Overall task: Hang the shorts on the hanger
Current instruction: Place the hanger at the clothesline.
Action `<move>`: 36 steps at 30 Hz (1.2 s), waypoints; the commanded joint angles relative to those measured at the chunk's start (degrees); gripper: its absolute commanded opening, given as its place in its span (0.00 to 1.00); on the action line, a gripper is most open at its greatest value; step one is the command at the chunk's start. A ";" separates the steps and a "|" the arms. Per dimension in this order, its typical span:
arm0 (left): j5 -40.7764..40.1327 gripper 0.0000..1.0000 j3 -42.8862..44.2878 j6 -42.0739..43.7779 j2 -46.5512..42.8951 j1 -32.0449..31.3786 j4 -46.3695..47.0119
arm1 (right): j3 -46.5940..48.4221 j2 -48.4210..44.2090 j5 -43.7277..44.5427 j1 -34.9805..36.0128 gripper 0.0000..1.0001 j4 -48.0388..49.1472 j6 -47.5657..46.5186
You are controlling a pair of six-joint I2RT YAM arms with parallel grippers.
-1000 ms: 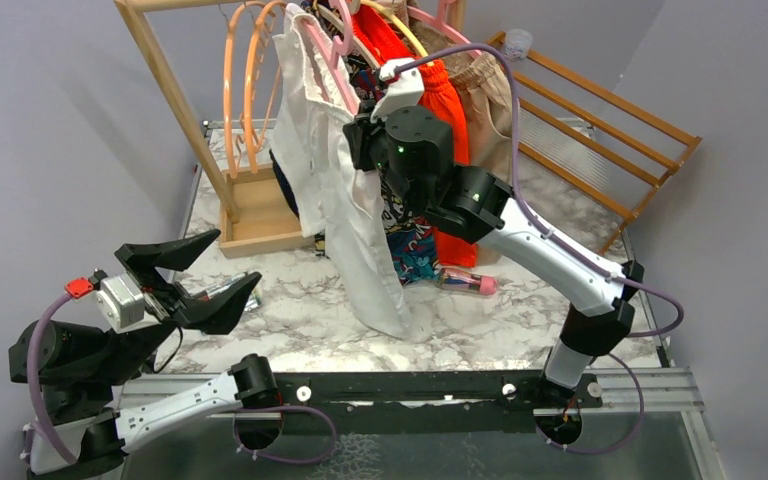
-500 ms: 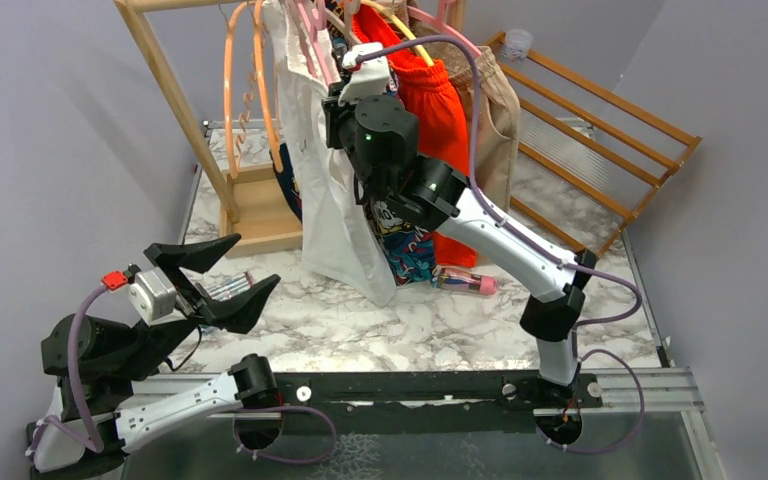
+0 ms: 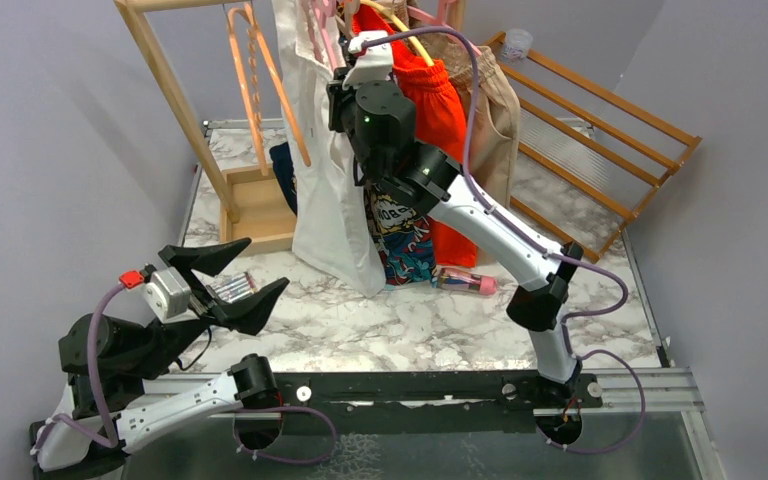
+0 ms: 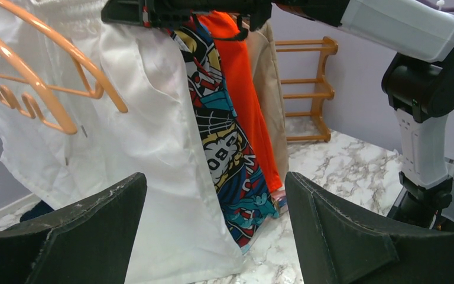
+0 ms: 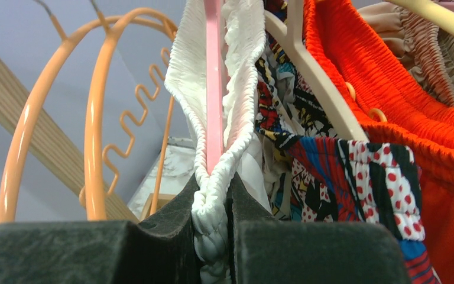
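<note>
The white shorts (image 3: 328,190) hang lengthwise from the clothes rail, hem clear of the marble. Their gathered waistband (image 5: 239,65) wraps the pink hanger (image 5: 214,89), whose top shows by the rail (image 3: 317,22). My right gripper (image 5: 214,210) is shut on the waistband, pinching fabric and the hanger's bar between its pads. High up at the rail, its head (image 3: 370,110) presses against the shorts. My left gripper (image 3: 262,265) is open high above the table at the front left, nothing between its fingers. In the left wrist view it (image 4: 216,183) faces the hanging shorts (image 4: 153,148) from a distance.
Orange hangers (image 3: 260,90) hang left of the shorts. Comic-print shorts (image 3: 400,230), orange-red shorts (image 3: 440,110) and a beige garment (image 3: 495,110) hang to the right. A wooden rack post (image 3: 165,90) and base box (image 3: 255,210) stand at left, a slatted rack (image 3: 600,120) at right. A pink tube (image 3: 465,282) lies on the marble.
My right arm has moved the shorts and hanger back and slightly leftward. The left arm has drifted slightly right, still open.
</note>
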 commanded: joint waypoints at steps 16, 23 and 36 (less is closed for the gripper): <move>-0.76 0.88 -4.28 -0.88 -1.88 -0.03 2.69 | 10.14 7.72 -5.44 -3.36 0.01 5.34 3.24; -0.43 0.88 -4.10 -0.18 -1.12 -0.06 4.42 | 11.17 9.22 -6.70 -4.24 0.01 5.73 3.62; 0.36 0.88 -2.30 1.20 1.29 -0.05 4.52 | 12.59 11.93 -8.87 -5.61 0.01 5.11 5.90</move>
